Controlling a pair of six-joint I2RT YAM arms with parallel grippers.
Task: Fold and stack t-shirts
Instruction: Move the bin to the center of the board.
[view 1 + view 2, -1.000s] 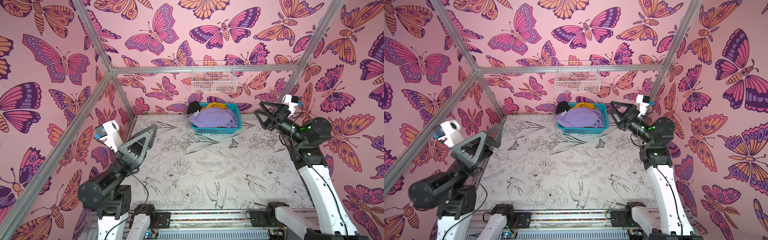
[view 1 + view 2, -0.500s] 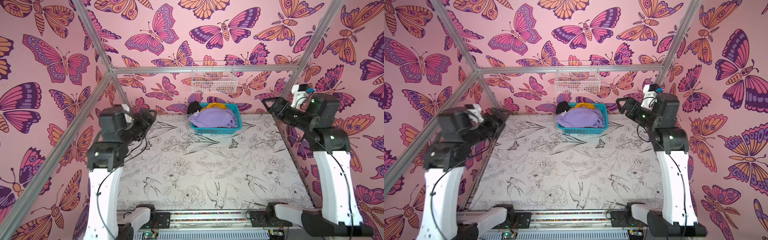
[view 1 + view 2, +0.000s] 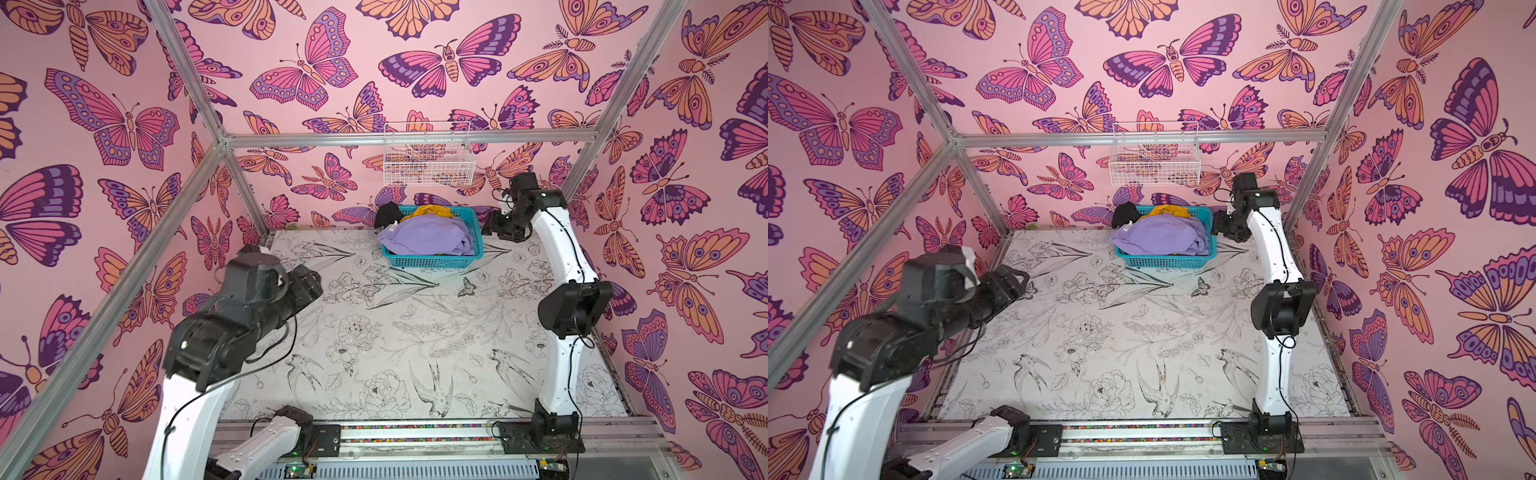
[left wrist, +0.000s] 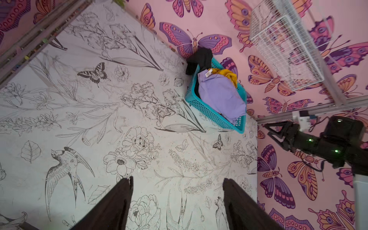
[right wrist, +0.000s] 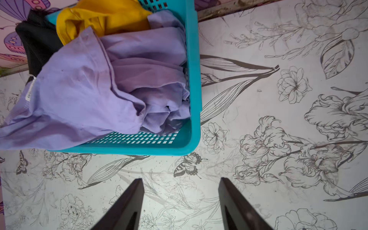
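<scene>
— What is seen in the teal basket (image 3: 432, 262)?

— Three crumpled shirts are seen in it, none of them folded. The lavender t-shirt (image 3: 428, 239) is heaped uppermost, and one edge of it (the edge with the small white label (image 3: 394, 226)) is draped over the basket's left rim. The mustard-yellow t-shirt (image 3: 428, 211) is bunched behind it. The black t-shirt (image 3: 388, 214) is hung over the basket's upper-left corner.

— Where is the basket placed?

— It is set on the flower-printed tabletop (image 3: 415, 332), in the upper middle of the frame in both top views, close to the back wall.

— How are the pincers found?

— The right pincer (image 5: 180, 179) is seen just to the right of the basket in both top views. Its jaws are parted and nothing is gripped between them. The left pincer (image 4: 177, 179) is seen at the centre left of the frame, well apart from the basket. It is likewise released, and only printed tabletop is seen between its dark fingers (image 4: 119, 203).

— Is any cloth touched?

— None is touched by either pincer.
</scene>
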